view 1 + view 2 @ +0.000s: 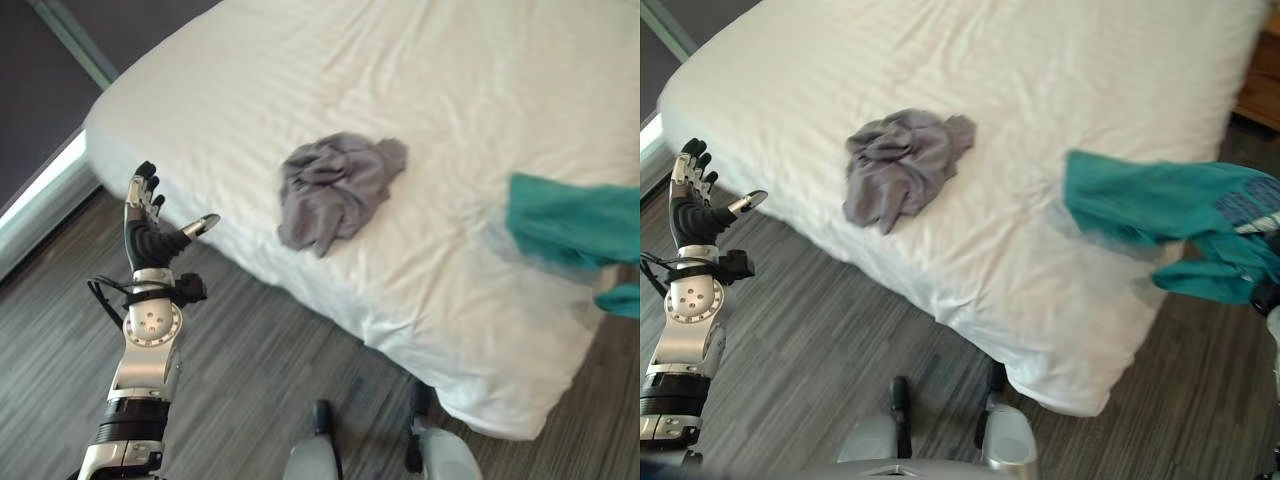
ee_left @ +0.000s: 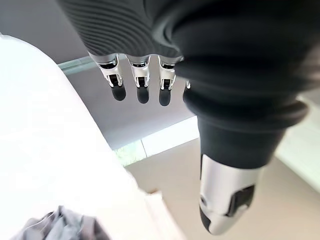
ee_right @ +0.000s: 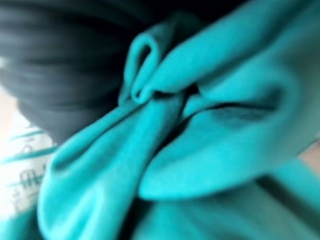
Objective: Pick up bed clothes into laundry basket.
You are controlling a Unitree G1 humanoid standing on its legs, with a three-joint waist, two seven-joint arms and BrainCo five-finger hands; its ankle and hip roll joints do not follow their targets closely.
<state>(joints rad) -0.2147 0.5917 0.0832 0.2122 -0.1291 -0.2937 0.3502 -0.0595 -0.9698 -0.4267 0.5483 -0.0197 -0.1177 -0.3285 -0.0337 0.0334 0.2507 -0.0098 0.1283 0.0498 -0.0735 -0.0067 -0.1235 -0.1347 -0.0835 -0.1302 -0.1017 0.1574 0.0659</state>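
Two garments — grey (image 1: 335, 188) on bed (image 1: 300, 70), teal (image 1: 1160, 215) bunched at right hand (image 3: 55, 65).

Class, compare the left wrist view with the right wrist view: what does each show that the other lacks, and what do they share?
Left wrist view alone: the left hand with straight fingers and thumb, empty, beside the white bed, with a corner of the grey garment lying on it. Right wrist view alone: bunched folds of the teal garment pressed close against the dark cover of the right hand, whose fingers are hidden. Shared: each looks past its own hand's dark ribbed cover at a piece of clothing.
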